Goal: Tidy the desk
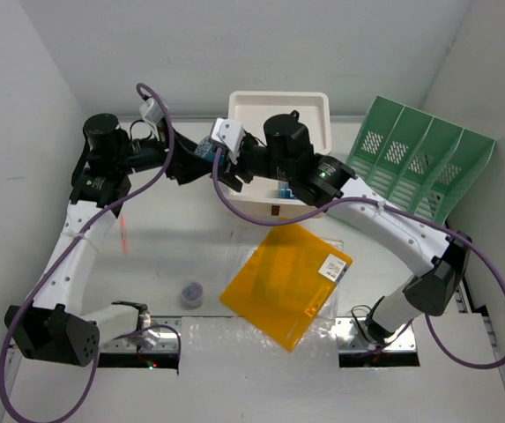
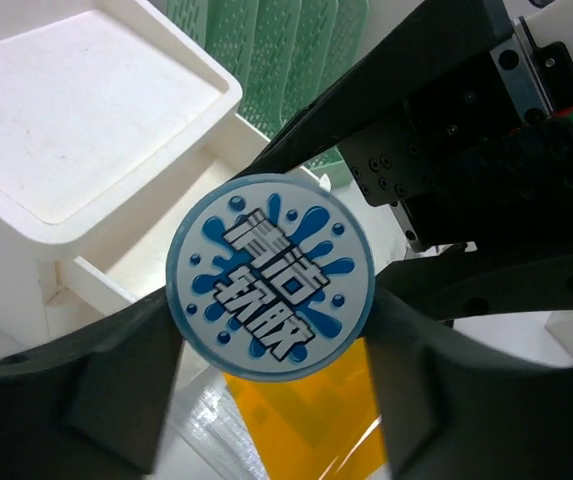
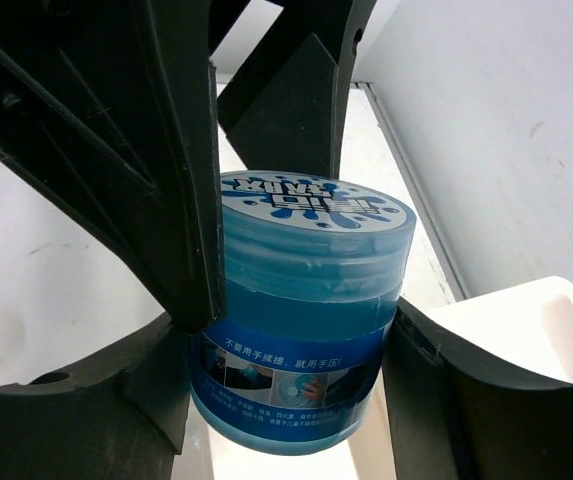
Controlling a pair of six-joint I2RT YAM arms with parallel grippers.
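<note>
A blue jar of cleaning gel with a round white-and-blue splash lid hangs above the desk, just left of the white drawer box. My left gripper is opening around the jar at lid height. My right gripper is shut on the jar's lower body, both fingers against the label. The left gripper's black fingers cross the right wrist view above. From the top camera the two grippers meet at the jar.
The white drawer box stands at the back with a drawer pulled open. A green file rack is at the back right. An orange folder, a clear plastic sleeve, a small round pot and a red pen lie on the desk.
</note>
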